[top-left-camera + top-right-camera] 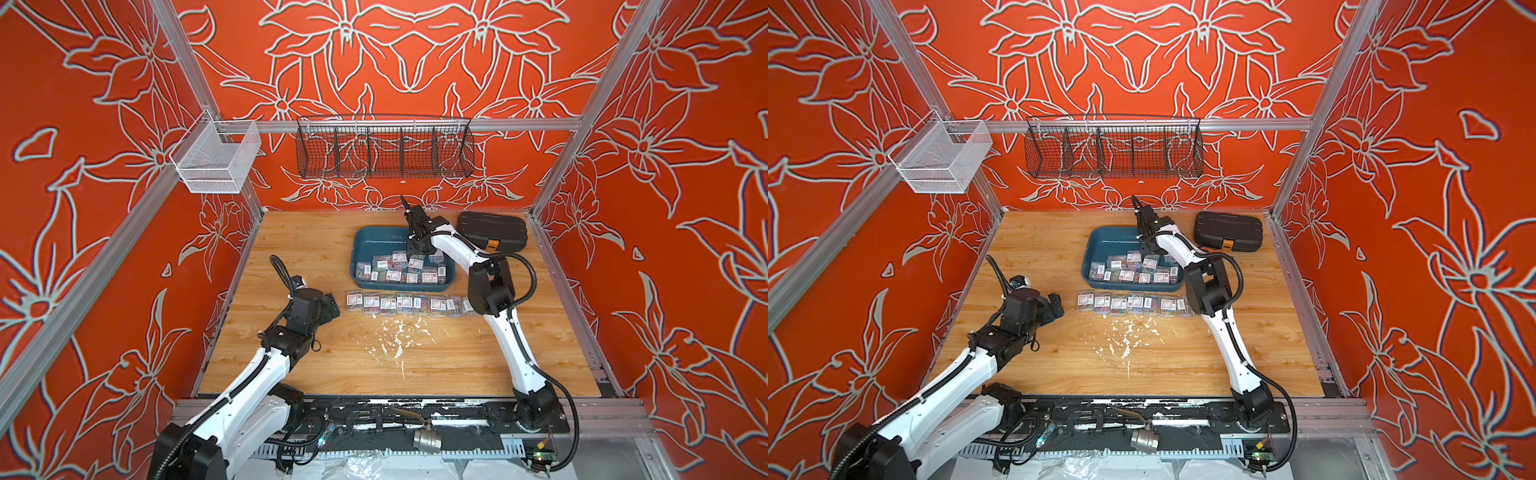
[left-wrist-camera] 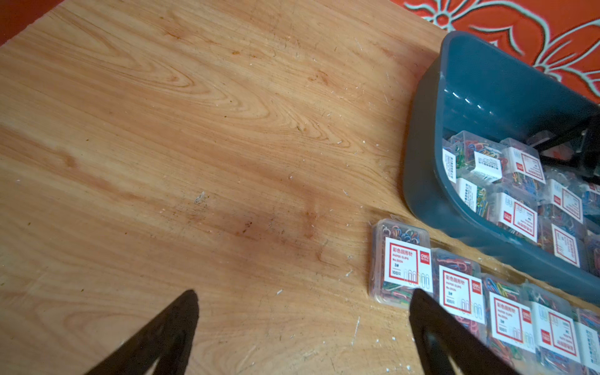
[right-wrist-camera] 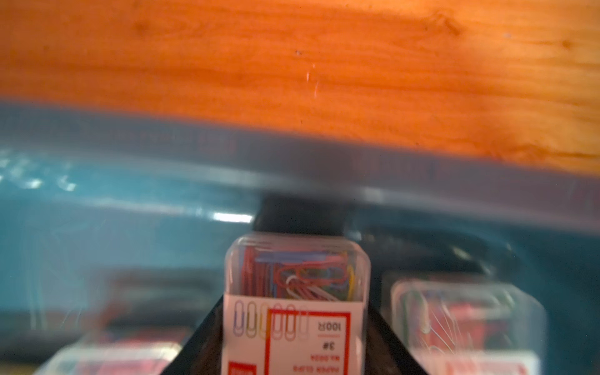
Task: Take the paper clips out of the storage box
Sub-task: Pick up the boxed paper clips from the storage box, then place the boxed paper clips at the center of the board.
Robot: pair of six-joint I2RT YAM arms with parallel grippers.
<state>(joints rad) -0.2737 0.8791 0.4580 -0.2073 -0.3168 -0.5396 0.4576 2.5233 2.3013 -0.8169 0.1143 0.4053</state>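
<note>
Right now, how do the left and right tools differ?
The left tool is open and empty; the right tool grips a paper clip box. The left tool is over the table, outside the storage box; the right tool reaches into it. Both are black.

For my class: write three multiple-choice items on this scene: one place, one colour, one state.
1. Where does the row of small clear plastic paper-clip boxes lie? A in the black wire basket; B on the wooden table; C on the black case.
2. The shallow rounded plastic tray is: A white; B red; C teal-blue.
3. The right tool is: A open, empty; B shut on one clip box; C gripping the rim.
Answers: B, it rests on bare wood; C, its walls show teal-blue; B, a box sits between its fingers.
</note>
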